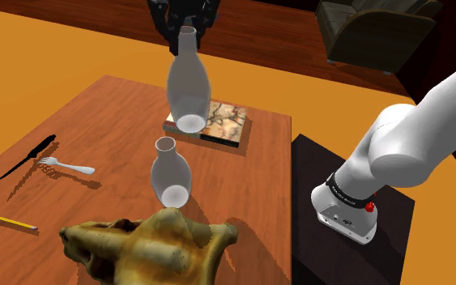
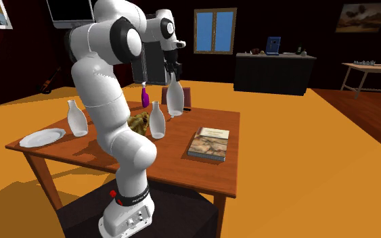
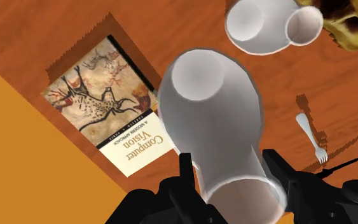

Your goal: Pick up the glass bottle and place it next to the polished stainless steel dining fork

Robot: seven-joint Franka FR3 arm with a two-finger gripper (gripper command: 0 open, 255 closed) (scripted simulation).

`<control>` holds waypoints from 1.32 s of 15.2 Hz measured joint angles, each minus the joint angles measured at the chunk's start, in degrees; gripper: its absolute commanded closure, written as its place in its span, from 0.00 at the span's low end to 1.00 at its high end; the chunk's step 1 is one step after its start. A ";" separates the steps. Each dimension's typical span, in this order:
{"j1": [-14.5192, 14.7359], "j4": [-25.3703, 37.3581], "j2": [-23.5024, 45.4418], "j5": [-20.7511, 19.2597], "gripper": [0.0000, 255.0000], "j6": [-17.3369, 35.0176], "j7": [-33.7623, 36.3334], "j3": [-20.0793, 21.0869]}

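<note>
Gripper [image 1: 187,32] clamps the neck of the white bottle [image 1: 187,85], hung approx. upright well above the table [image 1: 112,105] beside the book [image 1: 222,123], prob. to clear the 2nd bottle [image 1: 170,172] en route to the fork [image 1: 68,167], at 8 o'clock in the shoulder view.

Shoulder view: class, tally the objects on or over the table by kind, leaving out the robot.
Bottles: 2 (held bottle, standing bottle)
Book: 1
Fork: 1
Black knife: 1
Pencil: 1
Tan bony lump: 1
Total: 7
</note>
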 measured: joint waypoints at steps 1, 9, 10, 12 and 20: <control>0.27 1.01 1.74 -0.64 1.00 0.55 1.36 0.90; 4.08 11.75 16.86 -7.97 1.00 2.55 12.15 6.50; 4.96 13.21 18.74 -9.06 1.00 2.55 13.66 7.03; 6.94 17.37 23.46 -11.65 1.00 2.15 16.39 7.73; 16.83 37.60 42.16 -20.48 1.00 -2.07 23.07 7.30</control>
